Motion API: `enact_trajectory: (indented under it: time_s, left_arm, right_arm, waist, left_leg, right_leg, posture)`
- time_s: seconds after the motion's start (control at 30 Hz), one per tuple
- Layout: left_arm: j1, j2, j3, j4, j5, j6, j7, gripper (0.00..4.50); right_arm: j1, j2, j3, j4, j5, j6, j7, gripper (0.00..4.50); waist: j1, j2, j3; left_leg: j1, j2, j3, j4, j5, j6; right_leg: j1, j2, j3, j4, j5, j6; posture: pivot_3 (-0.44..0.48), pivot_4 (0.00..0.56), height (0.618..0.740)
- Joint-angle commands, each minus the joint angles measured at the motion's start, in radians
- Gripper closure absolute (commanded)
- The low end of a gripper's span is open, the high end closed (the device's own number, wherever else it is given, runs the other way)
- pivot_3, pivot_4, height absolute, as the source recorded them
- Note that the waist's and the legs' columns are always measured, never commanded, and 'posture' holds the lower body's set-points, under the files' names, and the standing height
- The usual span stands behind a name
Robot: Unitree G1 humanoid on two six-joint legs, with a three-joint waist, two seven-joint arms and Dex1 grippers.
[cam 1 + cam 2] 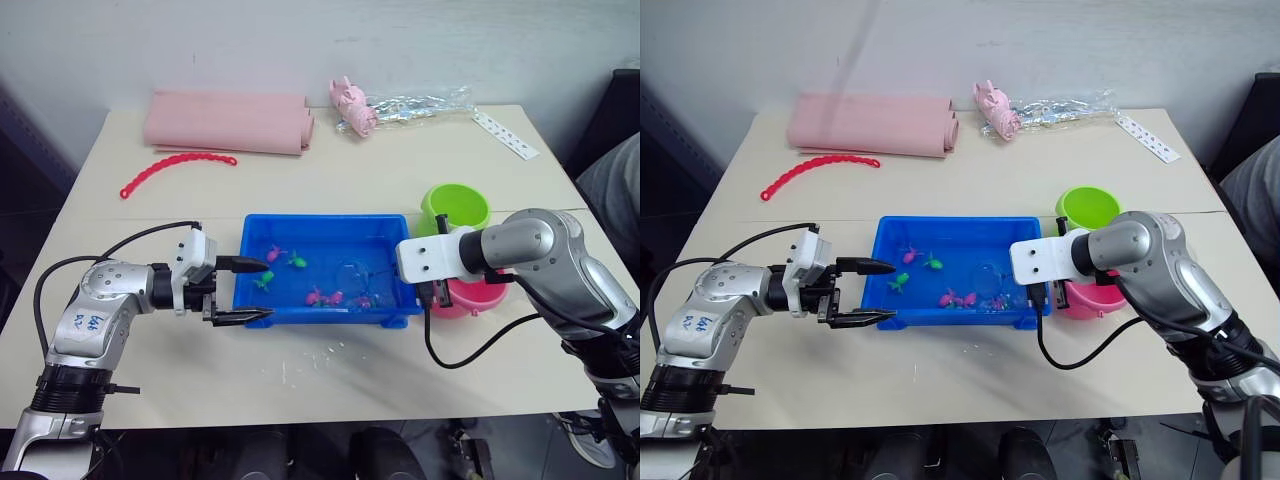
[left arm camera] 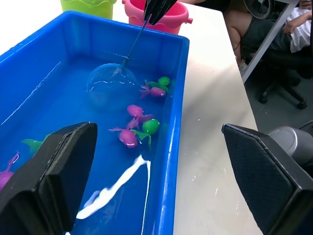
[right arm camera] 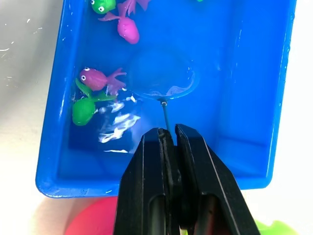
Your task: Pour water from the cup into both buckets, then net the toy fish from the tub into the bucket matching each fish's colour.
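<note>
Here the left hand [image 1: 243,292] gapes wide at the bright-blue tub's [image 1: 325,312] left end. Tiny pink and green toy fish [image 2: 139,131] sit in shallow water beside the net [image 3: 164,78], whose thin handle the right hand [image 3: 168,139] pinches.

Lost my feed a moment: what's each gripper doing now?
Left gripper: open, holding nothing, by the tub.
Right gripper: shut on the net handle, ring in the tub's water.
</note>
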Motion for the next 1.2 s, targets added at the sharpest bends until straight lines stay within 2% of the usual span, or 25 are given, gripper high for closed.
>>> enact_trajectory:
  time_s: [0.03, 0.4, 0.63, 1.2]
  left_arm:
    - [0.009, 0.016, 0.032, -0.043, -0.027, 0.004, 0.003, 0.03]
    - [0.032, 0.021, 0.041, -0.062, -0.037, -0.003, -0.003, 0.03]
    - [-0.002, 0.027, 0.036, -0.033, -0.034, -0.007, -0.02, 0.03]
    - [0.001, 0.038, 0.033, -0.014, -0.019, -0.03, -0.031, 0.03]
  right_arm:
    - [-0.007, -0.038, -0.016, 0.008, -0.026, -0.052, -0.006, 4.5]
    - [0.035, -0.064, -0.021, -0.052, 0.011, -0.025, 0.045, 4.5]
    - [0.038, -0.062, -0.015, -0.076, 0.033, 0.005, 0.068, 4.5]
    - [0.038, -0.007, 0.005, -0.012, 0.05, -0.019, 0.05, 4.5]
  waist:
    - [0.0, 0.0, 0.0]
    - [0.0, 0.0, 0.0]
    - [0.0, 0.0, 0.0]
    - [0.0, 0.0, 0.0]
  left_leg:
    - [0.0, 0.0, 0.0, 0.0, 0.0, 0.0]
    - [0.0, 0.0, 0.0, 0.0, 0.0, 0.0]
    - [0.0, 0.0, 0.0, 0.0, 0.0, 0.0]
    - [0.0, 0.0, 0.0, 0.0, 0.0, 0.0]
  right_leg:
    - [0.0, 0.0, 0.0, 0.0, 0.0, 0.0]
    - [0.0, 0.0, 0.0, 0.0, 0.0, 0.0]
    - [0.0, 0.0, 0.0, 0.0, 0.0, 0.0]
    - [0.0, 0.0, 0.0, 0.0, 0.0, 0.0]
  posture:
    - [0.0, 0.15, 0.74]
    - [0.0, 0.15, 0.74]
    - [0.0, 0.15, 0.74]
    - [0.0, 0.15, 0.74]
